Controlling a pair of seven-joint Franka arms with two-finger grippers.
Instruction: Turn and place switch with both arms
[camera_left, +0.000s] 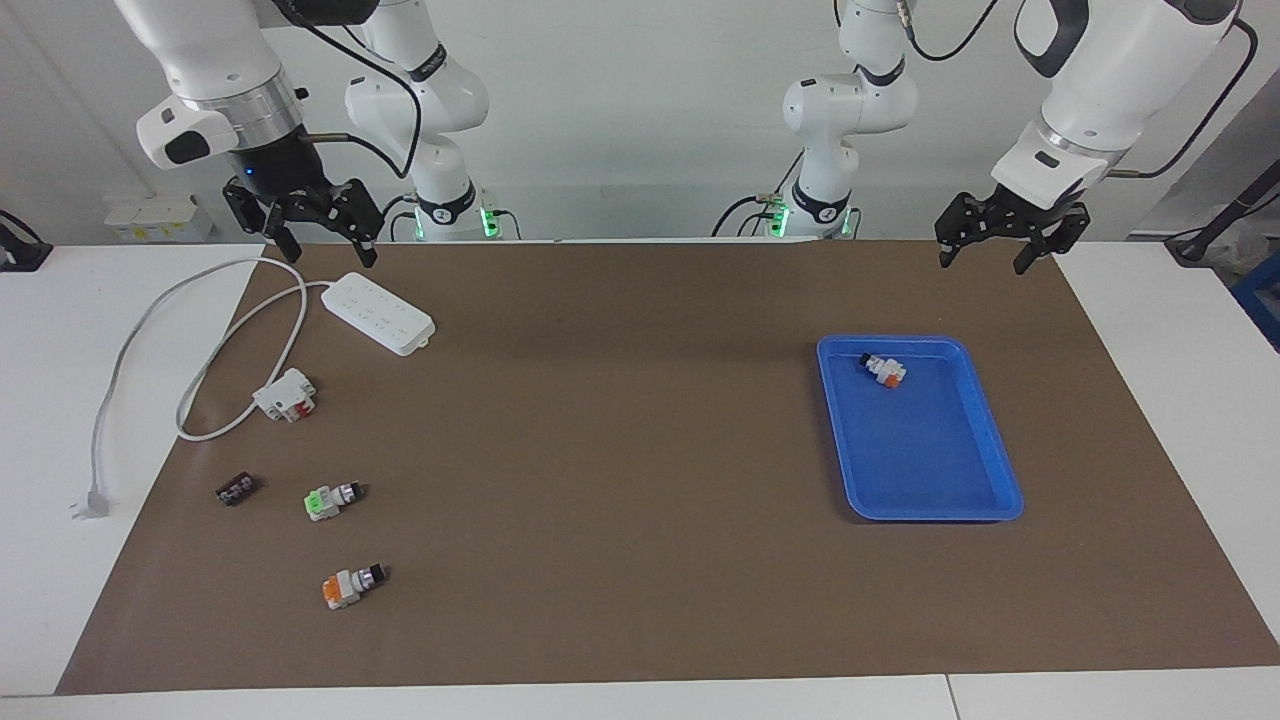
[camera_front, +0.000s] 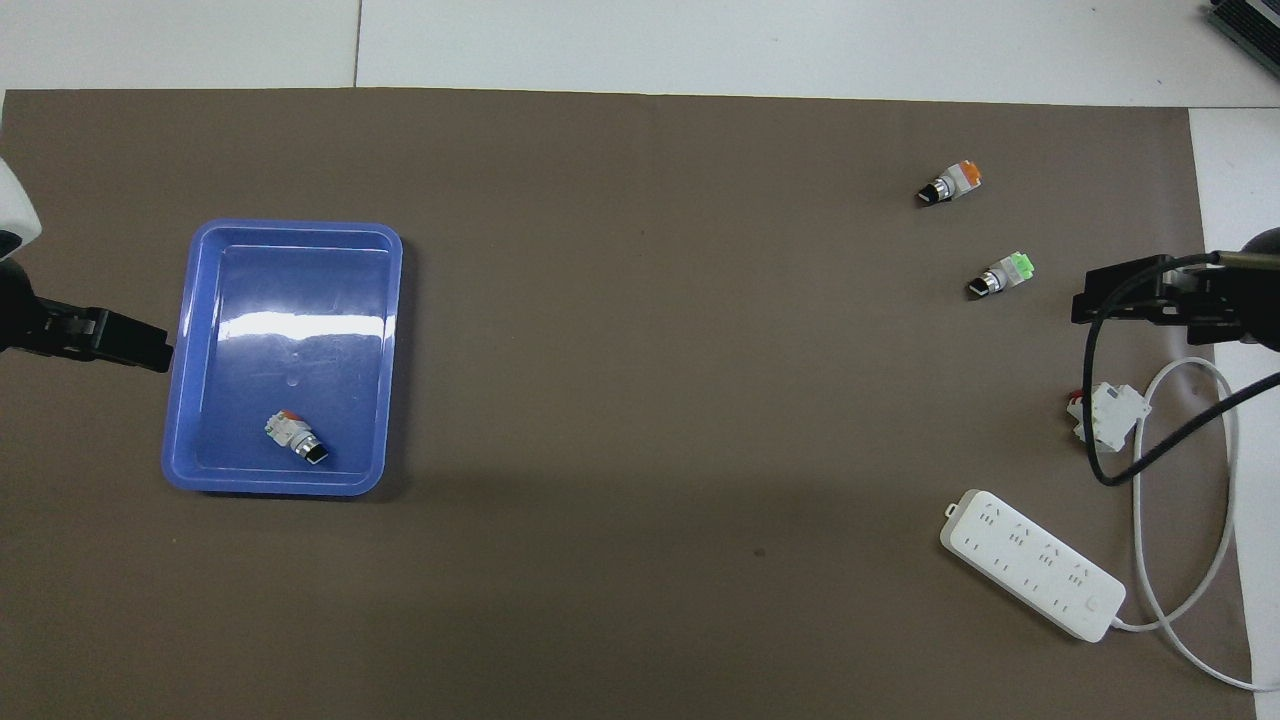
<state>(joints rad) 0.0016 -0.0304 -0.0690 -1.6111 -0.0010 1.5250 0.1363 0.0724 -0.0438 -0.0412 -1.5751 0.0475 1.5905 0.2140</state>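
Switch number one, a thumb-sized push-button switch with white-grey body, black knob tip and orange-red end block (camera_left: 882, 370) (camera_front: 295, 436), lies on its side inside the shallow blue plastic tray (camera_left: 990, 470) (camera_front: 210, 300), in the part of the tray nearest the robots, toward the left arm's end of the tabletop. The tray sits flat on the brown paper mat (camera_left: 620, 450) (camera_front: 640, 400) that covers the white tabletop (camera_left: 1180, 330) (camera_front: 800, 40).

Two more switches lie on the mat toward the right arm's end, well apart from the tray: a green-ended push-button switch (camera_left: 332, 498) (camera_front: 1001, 274), and farther from the robots an orange-ended push-button switch (camera_left: 353, 585) (camera_front: 949, 183). Both lie on their sides. Near the green one, a tiny dark brown-black piece (camera_left: 236, 489) rests on the mat. Nearer the robots, there's a white-and-red block (camera_left: 286, 394) (camera_front: 1108, 413) on a white cord, and nearer the robots again a white power strip (camera_left: 378, 313) (camera_front: 1032, 578).

The left tool (camera_left: 991, 255) (camera_front: 128, 342) hangs in the air by the edge of the mat at its own end, fingers spread, holding nothing. The right tool (camera_left: 320, 240) (camera_front: 1120, 300) hangs above the cord and power strip area, fingers spread too, nothing between them. Both arms wait, clear of every switch.
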